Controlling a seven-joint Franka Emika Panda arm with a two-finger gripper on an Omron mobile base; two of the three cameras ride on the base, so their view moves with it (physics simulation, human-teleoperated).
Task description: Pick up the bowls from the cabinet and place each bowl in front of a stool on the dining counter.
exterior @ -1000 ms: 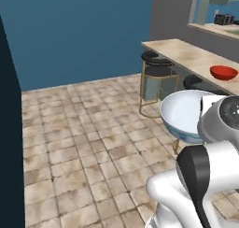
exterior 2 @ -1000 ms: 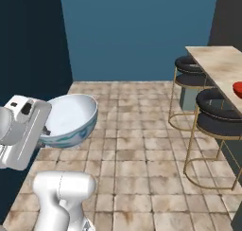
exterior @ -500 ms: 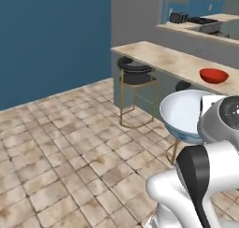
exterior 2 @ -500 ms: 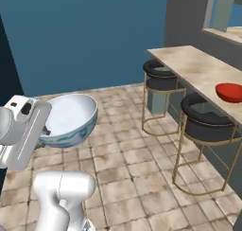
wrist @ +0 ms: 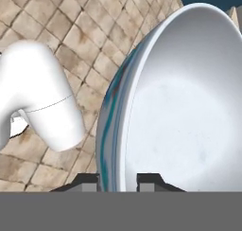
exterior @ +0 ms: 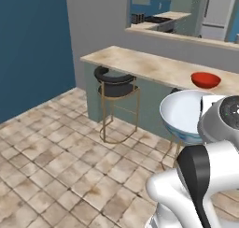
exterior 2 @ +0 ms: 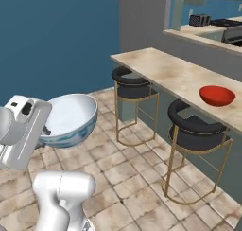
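My gripper (wrist: 118, 180) is shut on the rim of the deep white bowl with the blue pattern (wrist: 184, 107), held tilted above the tiled floor. The same bowl (exterior: 184, 114) (exterior 2: 68, 117) hangs close to the arm in both base views. The red bowl (exterior: 206, 79) (exterior 2: 217, 95) sits on the dining counter (exterior: 140, 63) (exterior 2: 165, 71), in front of the nearer stool (exterior 2: 196, 126). The farther stool (exterior: 113, 82) (exterior 2: 132, 81) stands at the counter's end with bare marble before it. The cabinet is out of view.
A blue wall (exterior: 32, 45) closes the left side and a grey wall (exterior: 98, 17) meets the counter's end. Behind the counter a raised ledge (exterior 2: 203, 36) opens onto a kitchen. Open tiled floor (exterior: 60, 161) lies between me and the stools.
The whole picture has shifted: the base has moved, so counter and stools now look nearer and more central. The white bowl stays in the shut gripper, unmoved relative to the arm.
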